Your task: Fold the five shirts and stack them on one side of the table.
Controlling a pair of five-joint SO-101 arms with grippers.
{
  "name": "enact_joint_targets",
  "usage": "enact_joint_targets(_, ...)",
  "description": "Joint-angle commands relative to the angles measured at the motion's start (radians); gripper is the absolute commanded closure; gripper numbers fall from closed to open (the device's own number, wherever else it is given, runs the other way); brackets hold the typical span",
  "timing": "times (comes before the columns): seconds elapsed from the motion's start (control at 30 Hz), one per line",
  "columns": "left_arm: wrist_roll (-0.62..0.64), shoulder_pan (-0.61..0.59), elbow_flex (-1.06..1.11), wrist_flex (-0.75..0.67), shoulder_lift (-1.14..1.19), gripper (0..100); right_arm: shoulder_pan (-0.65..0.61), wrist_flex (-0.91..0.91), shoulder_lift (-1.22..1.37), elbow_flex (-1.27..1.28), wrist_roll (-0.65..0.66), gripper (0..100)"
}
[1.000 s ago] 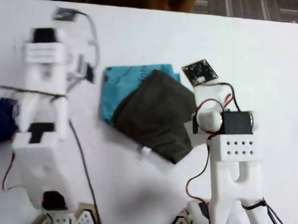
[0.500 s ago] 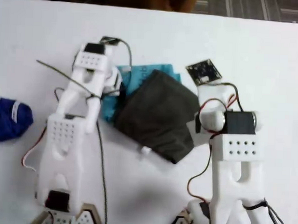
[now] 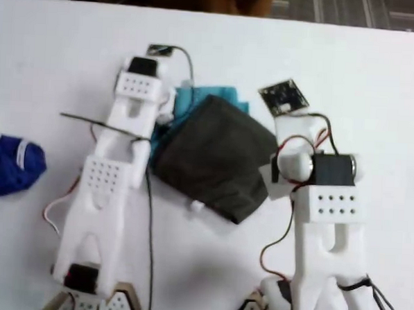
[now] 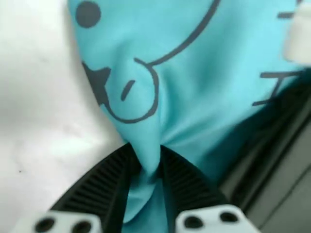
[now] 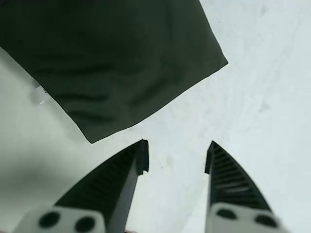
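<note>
A folded dark grey shirt (image 3: 217, 155) lies mid-table on top of a folded light blue shirt (image 3: 196, 99). In the left wrist view the blue shirt (image 4: 194, 63) shows a dark line drawing, and my left gripper (image 4: 146, 170) is shut on a pinched fold of it. In the high view that gripper (image 3: 164, 114) sits at the stack's left edge. My right gripper (image 5: 175, 155) is open over bare table, just off a corner of the dark shirt (image 5: 112, 63). A crumpled dark blue shirt (image 3: 8, 165) lies at the table's left edge.
The white table (image 3: 378, 74) is bare at the back and far right. The right arm's body (image 3: 316, 195) stands right of the stack. Cables (image 3: 148, 221) run along the left arm toward the front edge.
The left arm swung from the left side of the table to the stack and shut its gripper on the light blue shirt's edge, bunching it rightward. The right arm stayed still.
</note>
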Motion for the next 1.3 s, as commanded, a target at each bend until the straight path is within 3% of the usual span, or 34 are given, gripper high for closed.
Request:
enact_joint_targets(0.0, 0.008, -0.170, -0.016, 0.015, -0.129, 97, 0.010, -0.015, -0.028, -0.006, 0.011, 80.0)
enact_joint_targets(0.1, -0.021, -0.292, -0.018, 0.015, -0.276, 97, 0.010, -0.015, -0.028, -0.006, 0.011, 80.0)
enact_joint_targets(0.33, -0.242, -0.563, -0.019, 0.012, -0.617, 97, 0.010, -0.041, -0.028, -0.006, 0.011, 80.0)
enact_joint_targets(0.53, -0.387, -0.930, -0.022, -0.015, -0.790, 97, 0.008, -0.050, -0.028, -0.006, 0.011, 80.0)
enact_joint_targets(0.7, -0.416, -1.247, 0.022, -0.094, -0.766, 97, 0.008, -0.050, -0.028, -0.006, 0.011, 80.0)
enact_joint_targets(0.83, -0.440, -1.286, 0.179, -0.183, -0.626, 97, 0.004, -0.053, -0.028, -0.006, 0.011, 80.0)
enact_joint_targets(0.93, -0.569, -1.266, 0.234, -0.173, -0.525, 94, 0.002, -0.058, -0.028, -0.006, 0.011, 80.0)
enact_joint_targets(1.1, -0.523, -1.266, 0.128, -0.071, -0.505, 76, 0.007, -0.050, -0.028, -0.006, 0.011, 80.0)
enact_joint_targets(1.27, -0.496, -1.238, -0.082, -0.017, -0.505, 74, 0.007, -0.035, -0.028, -0.006, 0.011, 80.0)
